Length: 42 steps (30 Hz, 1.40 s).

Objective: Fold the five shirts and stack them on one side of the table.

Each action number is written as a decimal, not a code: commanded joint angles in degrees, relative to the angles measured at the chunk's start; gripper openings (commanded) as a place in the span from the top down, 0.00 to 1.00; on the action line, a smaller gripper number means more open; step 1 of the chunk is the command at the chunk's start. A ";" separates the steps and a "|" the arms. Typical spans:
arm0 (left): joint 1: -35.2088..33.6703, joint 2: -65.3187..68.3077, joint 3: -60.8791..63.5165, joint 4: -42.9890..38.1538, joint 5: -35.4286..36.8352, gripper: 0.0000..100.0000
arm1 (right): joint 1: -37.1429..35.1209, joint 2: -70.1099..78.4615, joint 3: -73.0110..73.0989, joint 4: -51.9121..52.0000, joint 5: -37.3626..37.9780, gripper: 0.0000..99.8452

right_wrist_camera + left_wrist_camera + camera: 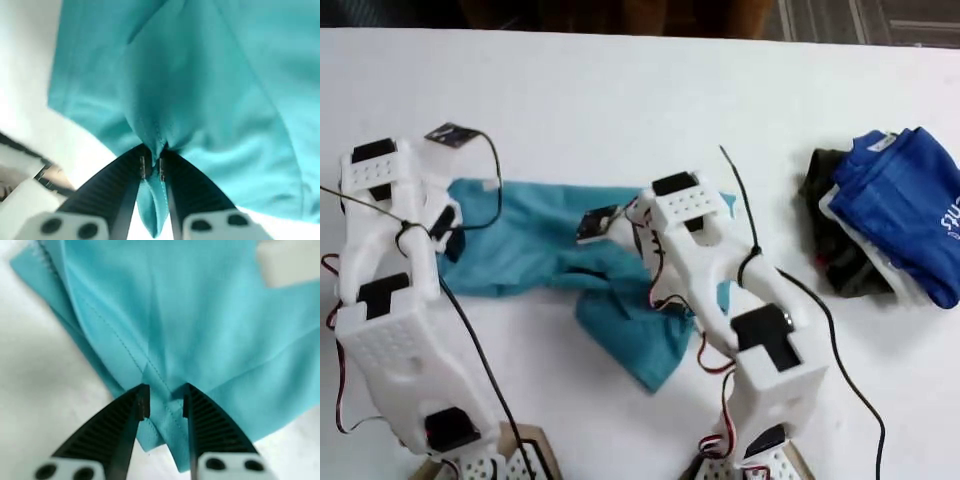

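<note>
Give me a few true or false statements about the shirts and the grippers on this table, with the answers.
1. The right gripper is clamped on the teal shirt. True.
2. The teal shirt is neatly folded on the stack. False: it lies rumpled and stretched out between the two arms, apart from the stack.
3. A blue shirt tops the stack. True.
4. The stack lies beside the left arm. False: it lies out past the right arm, on that arm's right.
</note>
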 commanded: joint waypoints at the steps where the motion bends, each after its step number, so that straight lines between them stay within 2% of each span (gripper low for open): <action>1: 0.62 -0.35 -0.48 -0.44 0.53 0.86 | -0.22 -5.93 -0.44 3.65 0.35 0.98; 12: 0.62 -0.53 -0.57 -0.44 0.53 0.86 | -12.53 -11.21 -0.18 9.98 0.00 0.98; 22: -0.35 -0.44 -9.27 1.76 0.26 0.86 | -14.29 -11.12 0.79 9.71 0.18 0.98; 27: -0.35 -0.44 -10.42 1.93 0.26 0.86 | -18.07 -11.12 3.43 9.63 0.09 0.98; 31: -0.35 -0.44 -10.51 2.02 0.44 0.86 | -20.70 -11.12 6.77 5.67 0.00 0.98; 40: -0.35 -0.53 -10.51 2.11 0.53 0.86 | -20.35 -11.03 8.88 -3.21 -0.09 0.98; 42: -0.35 -0.53 -10.51 2.11 0.53 0.86 | -20.70 -11.03 8.88 -3.38 -2.20 0.98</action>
